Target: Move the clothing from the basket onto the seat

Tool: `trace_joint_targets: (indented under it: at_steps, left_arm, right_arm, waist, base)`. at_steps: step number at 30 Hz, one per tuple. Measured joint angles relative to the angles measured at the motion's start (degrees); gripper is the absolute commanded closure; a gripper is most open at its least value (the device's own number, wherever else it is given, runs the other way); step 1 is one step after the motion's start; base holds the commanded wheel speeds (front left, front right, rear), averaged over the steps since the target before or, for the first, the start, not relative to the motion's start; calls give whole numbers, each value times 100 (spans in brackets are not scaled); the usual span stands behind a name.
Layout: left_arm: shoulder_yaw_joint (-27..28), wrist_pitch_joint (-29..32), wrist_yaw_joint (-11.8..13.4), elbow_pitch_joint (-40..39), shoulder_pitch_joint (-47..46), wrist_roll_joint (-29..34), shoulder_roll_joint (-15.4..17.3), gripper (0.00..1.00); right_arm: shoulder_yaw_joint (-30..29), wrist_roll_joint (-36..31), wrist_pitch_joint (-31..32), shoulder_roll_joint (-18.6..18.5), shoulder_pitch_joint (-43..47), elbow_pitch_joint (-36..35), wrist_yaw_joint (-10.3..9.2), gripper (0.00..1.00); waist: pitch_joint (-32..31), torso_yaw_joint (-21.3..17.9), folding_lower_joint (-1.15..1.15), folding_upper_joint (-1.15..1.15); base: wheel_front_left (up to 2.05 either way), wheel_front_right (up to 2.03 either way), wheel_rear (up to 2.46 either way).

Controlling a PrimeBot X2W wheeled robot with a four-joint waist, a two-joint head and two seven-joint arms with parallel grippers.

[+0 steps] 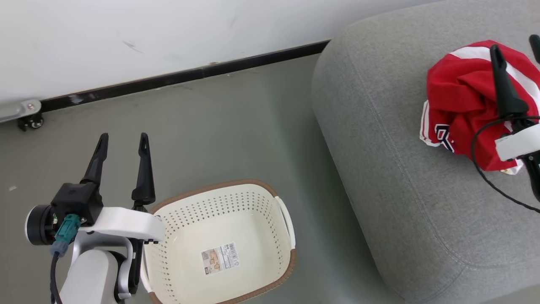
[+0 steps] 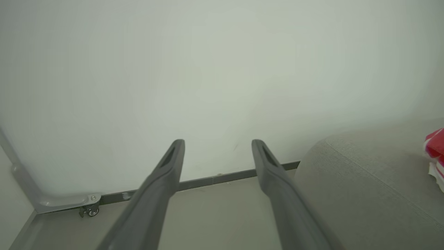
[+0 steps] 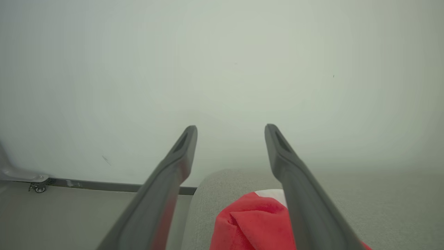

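The cream basket [image 1: 270, 202] stands on the floor at the lower middle, holding nothing but the barcode label on its bottom. The red clothing [image 1: 462, 97] lies bunched on the grey seat [image 1: 379, 160] at the right. Over that heap hovers my right gripper [image 1: 515, 44], open, with nothing between its fingers; the right wrist view has the clothing [image 3: 253, 222] below the same gripper [image 3: 231, 130]. My left gripper [image 1: 122, 141] stands open just left of the basket's rim, holding nothing. The left wrist view shows this gripper [image 2: 218, 144] facing the wall, with the seat [image 2: 364, 180] and clothing [image 2: 435, 146] to its right.
A white wall with a black baseboard [image 1: 190, 76] runs along the back. A metal bracket with a small caster [image 1: 27, 116] sits at the far left. Grey floor [image 1: 232, 135] lies between wall, basket and seat.
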Motion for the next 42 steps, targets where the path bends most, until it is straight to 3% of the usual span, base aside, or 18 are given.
trace_joint_targets:
  at_steps: [19, 42]
  left_arm:
    - [90, -43, 212, 52, 333, -63, -207, 0]
    - [-127, -44, 138, 258, 697, 91, -412, 0]
  right_arm:
    - [88, -305, 0, 731, 591, -370, 0, 0]
    - [-471, -989, 2, 1701, 2004, -690, 0, 0]
  waist:
    - [-333, 723, 0, 0]
    - [-950, 1323, 0, 0]
  base:
    - [0, 0, 0]
    - [0, 0, 0]
